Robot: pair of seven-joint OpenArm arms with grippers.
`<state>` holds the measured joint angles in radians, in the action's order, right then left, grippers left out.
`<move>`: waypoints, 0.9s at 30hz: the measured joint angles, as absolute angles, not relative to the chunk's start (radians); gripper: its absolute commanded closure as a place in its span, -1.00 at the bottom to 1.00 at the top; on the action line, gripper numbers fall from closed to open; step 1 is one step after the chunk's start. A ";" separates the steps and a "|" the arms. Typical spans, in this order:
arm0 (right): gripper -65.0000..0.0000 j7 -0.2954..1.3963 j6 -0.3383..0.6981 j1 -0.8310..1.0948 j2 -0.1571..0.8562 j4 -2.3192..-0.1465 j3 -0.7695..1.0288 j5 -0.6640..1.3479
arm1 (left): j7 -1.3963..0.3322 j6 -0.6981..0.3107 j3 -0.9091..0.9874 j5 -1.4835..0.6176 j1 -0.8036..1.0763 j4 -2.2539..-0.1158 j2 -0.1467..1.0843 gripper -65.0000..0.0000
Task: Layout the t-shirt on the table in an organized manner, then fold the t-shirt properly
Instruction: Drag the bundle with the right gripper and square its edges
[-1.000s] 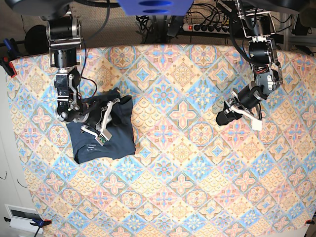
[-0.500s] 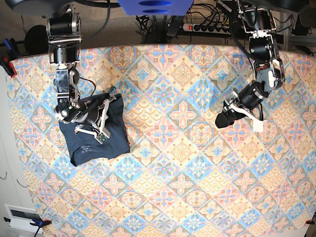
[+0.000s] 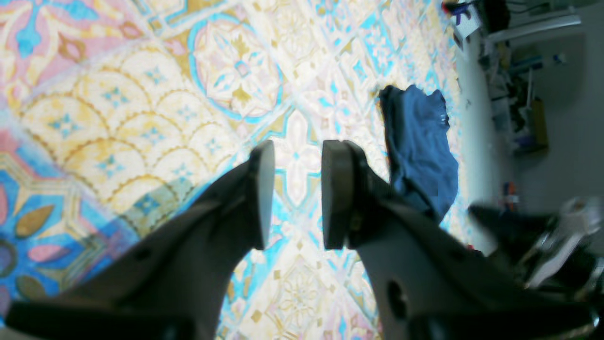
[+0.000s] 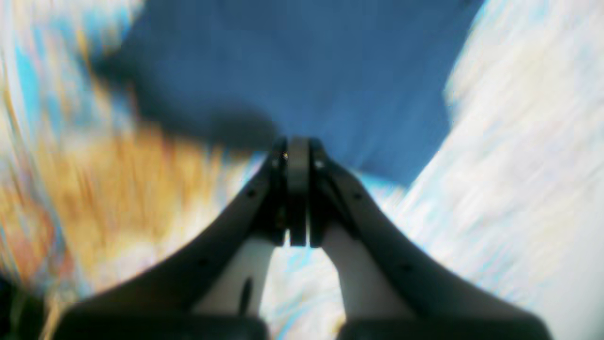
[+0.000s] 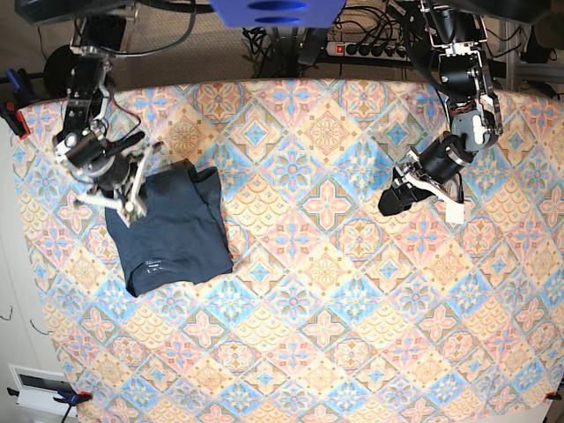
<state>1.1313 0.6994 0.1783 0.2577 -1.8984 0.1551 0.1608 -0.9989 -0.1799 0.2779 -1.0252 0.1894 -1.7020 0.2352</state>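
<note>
looking down from the base view, we find the folded dark navy-blue cotton t-shirt lying near the left edge of the big table covered in pastel diamond-tile floral cloth. bare cloth runs wide to the right and toward the near edge; the far edge sits close behind both arms. our right gripper sits at the shirt's upper left corner, jaws pressed together with nothing visibly between them; its wrist view is blurred. our left gripper hangs well apart at the right side, pads spread a little, holding nothing. against the earlier frames, the right arm has pulled off the shirt's middle toward the left edge, and the shirt lies flatter.
</note>
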 measured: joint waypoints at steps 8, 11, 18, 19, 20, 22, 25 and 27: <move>1.00 1.059 0.699 0.173 0.249 -1.777 0.086 0.179 | -0.999 -0.181 0.276 -1.027 0.189 -1.702 0.216 0.51; 1.00 1.041 0.695 0.183 0.253 -1.713 0.053 0.162 | -0.999 -0.181 0.277 -1.027 0.192 -1.702 0.216 0.51; 1.00 0.989 0.687 0.162 0.257 -1.669 -0.016 0.162 | -0.999 -0.181 0.277 -1.026 0.192 -1.702 0.216 0.51; 1.00 0.995 0.690 0.152 0.251 -1.668 -0.020 0.160 | -0.999 -0.181 0.276 -1.027 0.192 -1.702 0.216 0.51; 1.00 0.999 0.691 0.142 0.242 -1.668 -0.022 0.160 | -0.999 -0.181 0.277 -1.027 0.192 -1.702 0.216 0.51; 1.00 0.997 0.692 0.125 0.228 -1.665 -0.033 0.163 | -0.999 -0.181 0.277 -1.026 0.192 -1.702 0.216 0.51; 1.00 0.992 0.700 0.125 0.218 -1.675 -0.039 0.187 | -0.999 -0.181 0.278 -1.029 0.192 -1.702 0.217 0.51; 1.00 1.003 0.699 0.134 0.220 -1.704 -0.033 0.165 | -0.999 -0.181 0.278 -1.029 0.194 -1.702 0.219 0.51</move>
